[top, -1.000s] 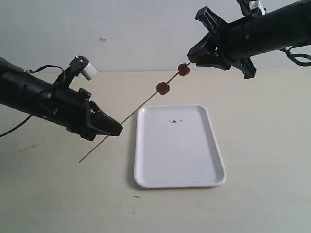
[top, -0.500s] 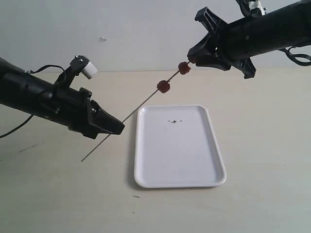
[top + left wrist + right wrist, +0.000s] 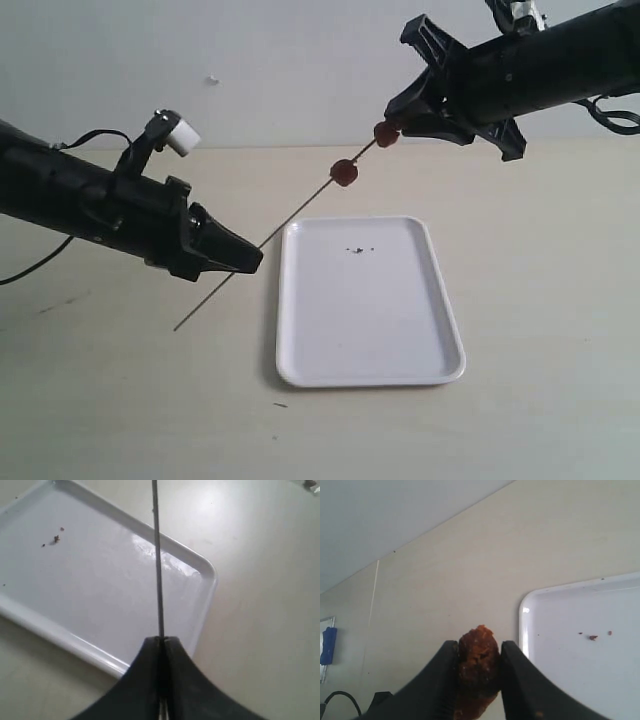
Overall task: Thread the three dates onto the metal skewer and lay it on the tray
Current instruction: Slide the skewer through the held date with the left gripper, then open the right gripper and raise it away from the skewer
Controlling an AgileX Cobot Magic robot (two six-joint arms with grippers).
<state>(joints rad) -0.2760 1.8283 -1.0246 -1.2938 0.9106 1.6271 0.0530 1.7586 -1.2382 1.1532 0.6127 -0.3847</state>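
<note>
Exterior view: where's the metal skewer (image 3: 295, 216)?
– Clamped in the left end effector (image 3: 245, 262), slanting above the table (image 3: 540, 420) beside the tray (image 3: 370, 320), two dates (image 3: 344, 172) on it. The right end effector (image 3: 398, 118) pinches the third date (image 3: 477, 660) near its upper end. Misaligned pushing could bend the skewer or split that date.

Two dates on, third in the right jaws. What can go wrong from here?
1. The left jaws grip the skewer low down, so the right jaws pushing their date on could swing or bend it.
2. The threaded dates sit up on the tilted skewer in mid-air, and one dropping off might miss the tray.
</note>
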